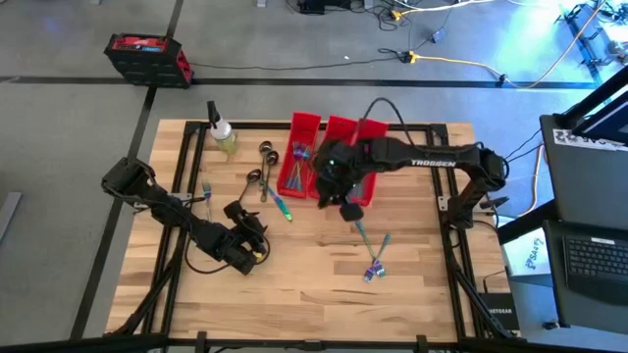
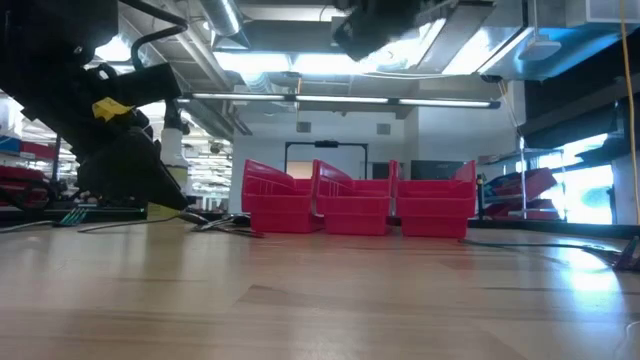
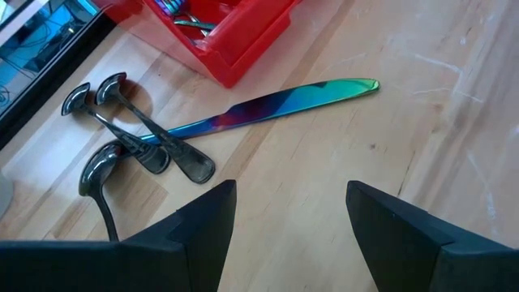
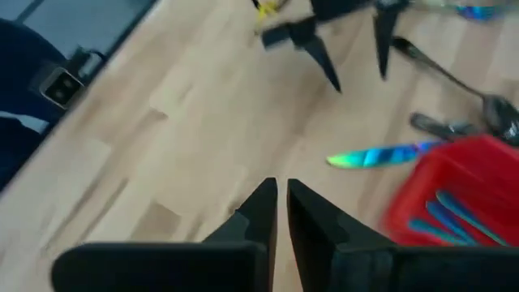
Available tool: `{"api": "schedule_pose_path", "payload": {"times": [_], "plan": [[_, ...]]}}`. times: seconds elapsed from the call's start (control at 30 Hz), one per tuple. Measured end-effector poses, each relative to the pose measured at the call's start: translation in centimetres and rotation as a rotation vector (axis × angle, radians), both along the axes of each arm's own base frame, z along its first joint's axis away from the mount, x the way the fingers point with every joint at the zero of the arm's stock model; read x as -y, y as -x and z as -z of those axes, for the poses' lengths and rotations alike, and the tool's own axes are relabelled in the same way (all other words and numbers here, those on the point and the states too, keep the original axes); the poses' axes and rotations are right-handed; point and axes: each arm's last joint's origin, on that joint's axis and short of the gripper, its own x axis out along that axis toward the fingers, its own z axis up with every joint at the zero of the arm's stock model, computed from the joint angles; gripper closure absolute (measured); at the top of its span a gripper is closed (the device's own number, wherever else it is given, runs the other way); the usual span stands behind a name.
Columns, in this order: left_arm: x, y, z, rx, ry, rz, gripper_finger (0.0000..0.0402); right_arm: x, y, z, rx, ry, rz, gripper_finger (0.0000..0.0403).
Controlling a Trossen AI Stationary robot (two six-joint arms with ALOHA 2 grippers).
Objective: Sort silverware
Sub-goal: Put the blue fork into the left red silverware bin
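Sorting partly done. The left red bin (image 1: pixel 299 157) already holds several iridescent pieces; what the other two red bins (image 1: pixel 355 132) contain cannot be told.

Right gripper (image 1: pixel 350 209): fingers closed together, nothing visible between them, poised above the table just in front of the bins. On the side away from the bins, two iridescent utensils lie together just beside it, unsorted.

Left gripper (image 1: pixel 257 247): fingers spread wide and empty, low over the table. Ahead of it lie an iridescent knife (image 3: pixel 268 106) and three dark grey spoons (image 3: pixel 134 138), the knife's handle end crossing the spoons, all beside the corner of the left bin. A small iridescent fork (image 1: pixel 207 188) lies farther off, near the spray bottle (image 1: pixel 222 132).

Remaining, by judgement: every loose piece on the table.
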Motion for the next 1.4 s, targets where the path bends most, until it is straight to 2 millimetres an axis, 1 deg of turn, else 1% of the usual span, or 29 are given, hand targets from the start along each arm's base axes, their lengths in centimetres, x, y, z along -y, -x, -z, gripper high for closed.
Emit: {"api": "schedule_pose_path", "payload": {"times": [0.07,0.13,0.2,0.27,0.33,0.43,0.5,0.57,0.67,0.77,0.83,0.9,1.0,1.17,1.27,1.3,1.4], "plan": [[0.0,0.0,0.0,0.0,0.0,0.0,0.018,-1.1,-0.3,0.0,-0.003,-0.018,0.004,0.0384],[0.0,0.0,0.0,-0.001,0.0,0.0,0.018,-2.1,-0.7,0.5,-0.026,-0.046,0.003,0.0382],[0.0,0.0,0.0,0.001,0.0,0.0,0.018,-3.0,-0.7,0.7,-0.039,-0.099,-0.049,0.0382],[0.0,0.0,0.0,-0.002,0.0,0.0,0.018,-3.7,-0.7,0.4,-0.023,-0.159,-0.093,0.0382],[0.0,0.0,0.0,-0.001,0.0,0.0,0.018,-4.6,-0.7,0.3,-0.028,-0.175,-0.106,0.0381],[0.0,0.0,0.0,-0.001,0.0,0.0,0.018,-6.1,-0.1,0.7,-0.097,-0.188,-0.146,0.0384],[0.0,0.0,0.0,0.0,0.001,0.0,0.018,-7.4,-0.1,1.1,-0.136,-0.263,-0.209,0.039],[0.0,0.0,0.0,-0.001,0.001,0.0,0.018,-8.8,-0.2,1.8,-0.179,-0.297,-0.218,0.0397],[0.0,0.0,0.0,-0.002,0.0,0.0,0.018,-10.6,0.3,3.4,-0.283,-0.209,-0.114,0.0401],[0.0,0.0,0.0,-0.001,0.001,0.0,0.018,-12.1,0.8,5.0,-0.345,-0.097,0.042,0.0397],[0.0,0.0,0.0,0.0,0.001,0.0,0.018,-13.3,1.1,6.0,-0.338,-0.045,0.157,0.0397],[0.0,0.0,0.0,0.001,0.002,0.0,0.018,-14.8,1.6,6.6,-0.305,-0.04,0.23,0.0396],[0.0,-0.2,-0.1,0.018,0.01,-0.003,0.018,-16.8,2.7,7.1,-0.173,-0.005,0.39,0.0396],[0.6,-0.9,-0.4,0.101,0.089,0.004,0.018,-19.0,5.3,8.9,-0.068,-0.082,0.706,0.0393],[1.4,-2.0,-1.0,0.24,0.203,0.014,0.018,-20.5,6.8,9.5,0.035,-0.108,0.859,0.0385],[1.6,-2.5,-1.4,0.264,0.237,0.051,0.018,-21.1,7.3,9.7,0.048,-0.111,0.875,0.038],[2.3,-4.2,-3.0,0.37,0.316,0.224,0.018,-22.7,8.3,9.8,0.053,-0.111,0.829,0.0351]]}}
